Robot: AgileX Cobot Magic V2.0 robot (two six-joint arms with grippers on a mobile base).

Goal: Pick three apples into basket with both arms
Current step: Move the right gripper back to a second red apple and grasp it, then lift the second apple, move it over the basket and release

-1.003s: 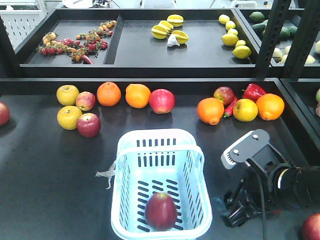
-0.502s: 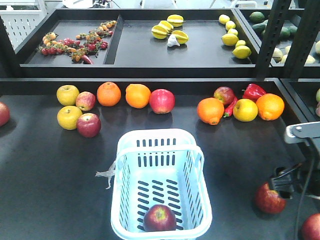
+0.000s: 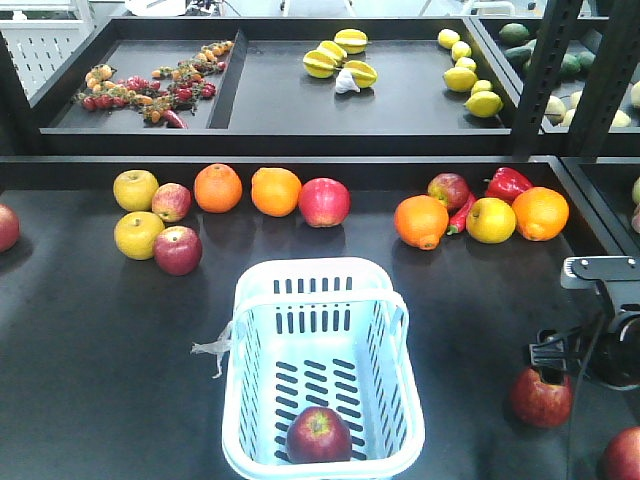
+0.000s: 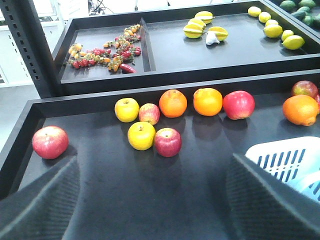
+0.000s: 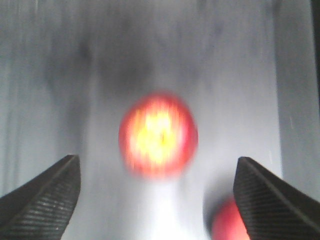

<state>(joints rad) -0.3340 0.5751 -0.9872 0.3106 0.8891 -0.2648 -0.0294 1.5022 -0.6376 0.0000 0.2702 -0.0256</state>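
Black tiered shelf (image 3: 90, 330); basket (image 3: 322, 300) holds one apple (image 3: 318, 435).

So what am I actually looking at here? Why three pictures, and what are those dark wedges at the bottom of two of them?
It is a robot with two arms, photographed by three cameras at once. The front view looks down on a black table with a pale blue basket that holds one dark red apple. Behind it lie yellow apples, oranges and a red pepper.

The other two cameras sit on the wrists. The dark wedges are the gripper fingers. The left gripper is open and empty, looking across the fruit. The right gripper, also open and holding nothing, points down at another apple; that picture is blurred. The front view shows that arm at the right edge, above the same apple.
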